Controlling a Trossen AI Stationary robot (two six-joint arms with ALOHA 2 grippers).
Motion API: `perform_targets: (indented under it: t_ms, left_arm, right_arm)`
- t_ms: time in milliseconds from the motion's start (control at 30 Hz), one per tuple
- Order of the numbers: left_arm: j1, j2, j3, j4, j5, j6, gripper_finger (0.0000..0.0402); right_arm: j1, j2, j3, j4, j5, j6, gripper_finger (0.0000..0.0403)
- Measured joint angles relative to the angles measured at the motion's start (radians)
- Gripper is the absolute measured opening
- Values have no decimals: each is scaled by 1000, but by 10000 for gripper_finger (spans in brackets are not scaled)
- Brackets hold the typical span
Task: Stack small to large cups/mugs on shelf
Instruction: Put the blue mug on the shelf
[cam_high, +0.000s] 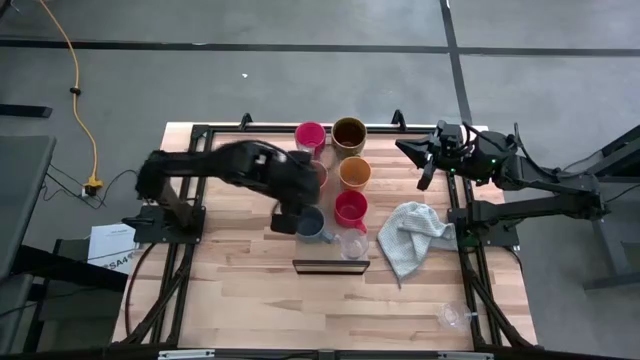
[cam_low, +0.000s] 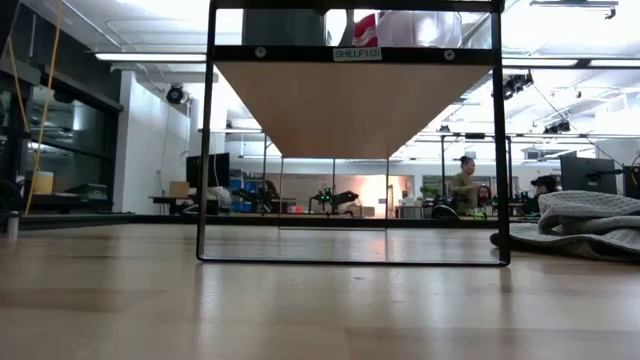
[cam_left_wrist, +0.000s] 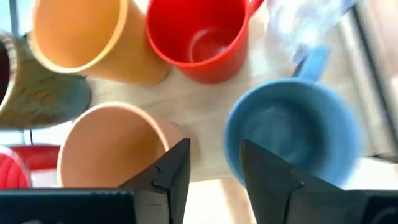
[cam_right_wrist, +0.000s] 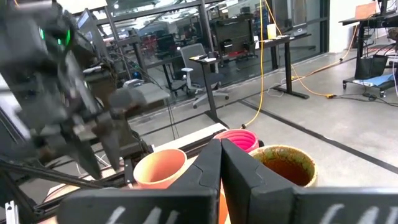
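The left gripper (cam_high: 290, 222) hovers over the middle of the table (cam_high: 250, 300), its fingers (cam_left_wrist: 176, 167) spread apart with nothing between them, one just beside the rim of the blue mug (cam_left_wrist: 291, 140). The mugs stand clustered on the shelf (cam_high: 331, 266) near the table's far edge, a grey cloth (cam_high: 412, 235) beside them. The right gripper (cam_right_wrist: 219, 163), pressed together and empty, waits above the right far corner.

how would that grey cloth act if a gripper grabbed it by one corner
The cloth lies crumpled in soft folds beside the shelf, so it would probably hang limp and trail rather than lift flat. It looks light, so a pinch should likely hold it. Dragged, it might snag the clear cup nearby.
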Motion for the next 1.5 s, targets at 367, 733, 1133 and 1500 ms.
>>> perform_targets:
  t_ms: [367, 733, 1133, 1500]
  left_arm:
    - [-8, -304, -196, 228, 99, -341, 9]
    - [-96, -675, -953, 942, 175, -831, 2]
    - [-242, -651, -1215, 1080, 113, -1113, 0]
    - [-150, -541, -1217, 1256, 182, -1046, 0]
  right_arm:
    - [0, 0, 0, -19, 0, 13, 0]
    - [0, 0, 0, -46, 0, 27, 0]
    - [0, 0, 0, -53, 0, 19, 0]
    - [0, 0, 0, -54, 0, 25, 0]
